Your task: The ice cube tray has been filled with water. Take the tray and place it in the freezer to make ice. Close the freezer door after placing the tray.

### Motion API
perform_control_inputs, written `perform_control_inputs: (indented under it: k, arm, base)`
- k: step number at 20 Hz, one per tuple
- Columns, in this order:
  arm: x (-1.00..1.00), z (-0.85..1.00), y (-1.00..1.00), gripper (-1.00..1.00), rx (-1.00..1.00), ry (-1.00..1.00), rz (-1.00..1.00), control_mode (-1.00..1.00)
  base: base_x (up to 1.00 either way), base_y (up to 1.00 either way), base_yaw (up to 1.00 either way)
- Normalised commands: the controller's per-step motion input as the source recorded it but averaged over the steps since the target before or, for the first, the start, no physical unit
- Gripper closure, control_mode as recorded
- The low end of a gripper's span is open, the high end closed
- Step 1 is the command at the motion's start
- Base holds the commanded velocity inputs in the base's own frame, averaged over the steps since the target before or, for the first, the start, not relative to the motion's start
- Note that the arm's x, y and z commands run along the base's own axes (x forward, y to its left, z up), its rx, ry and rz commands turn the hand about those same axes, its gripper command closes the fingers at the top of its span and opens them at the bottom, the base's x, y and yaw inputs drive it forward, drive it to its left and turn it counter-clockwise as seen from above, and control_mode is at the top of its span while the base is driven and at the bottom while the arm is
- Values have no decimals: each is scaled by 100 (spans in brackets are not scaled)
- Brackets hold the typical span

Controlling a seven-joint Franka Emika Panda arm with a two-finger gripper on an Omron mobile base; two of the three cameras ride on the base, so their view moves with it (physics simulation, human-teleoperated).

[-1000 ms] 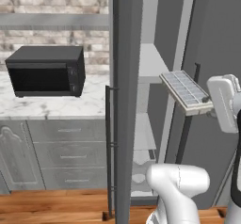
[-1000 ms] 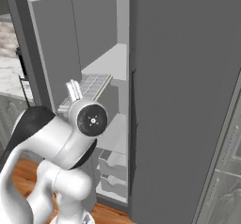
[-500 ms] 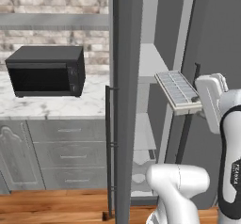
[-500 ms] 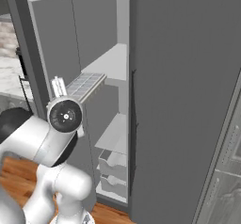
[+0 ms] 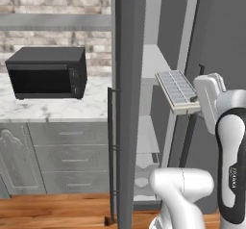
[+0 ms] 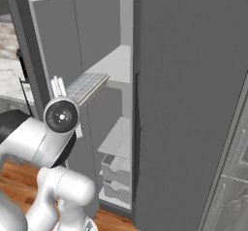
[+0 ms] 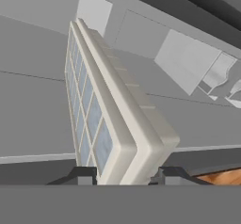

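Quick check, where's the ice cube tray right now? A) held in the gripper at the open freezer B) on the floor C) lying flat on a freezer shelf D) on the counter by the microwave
A: the gripper is shut on one end of the ice cube tray, which hangs in the air, tilted, in front of the open freezer, near shelf height.

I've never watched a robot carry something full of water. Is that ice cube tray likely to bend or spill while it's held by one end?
The ice cube tray looks stiff: gripped at one end by the gripper, it juts out straight without sagging. Spilling seems the bigger risk, since its cells of water are open and shallow, and it looks slightly tilted. It is probably light, but end-heavy leverage could make it twist in the grip.
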Motion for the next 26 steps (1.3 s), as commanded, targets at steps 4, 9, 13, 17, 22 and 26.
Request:
perform_control_inputs:
  k: [4,9,13,17,22,26]
  arm:
    - [28,16,0,100,0,0,-2,-100]
    - [32,9,0,100,0,0,-3,-100]
    - [33,2,0,100,0,0,-2,-100]
    - [32,0,0,100,0,0,0,-100]
    - [36,0,0,100,0,0,0,-100]
    - [40,0,0,100,0,0,0,-100]
  base:
    - [0,0,0]
    - [0,0,0]
    - [0,0,0]
    - [0,0,0]
    - [0,0,0]
    - [0,0,0]
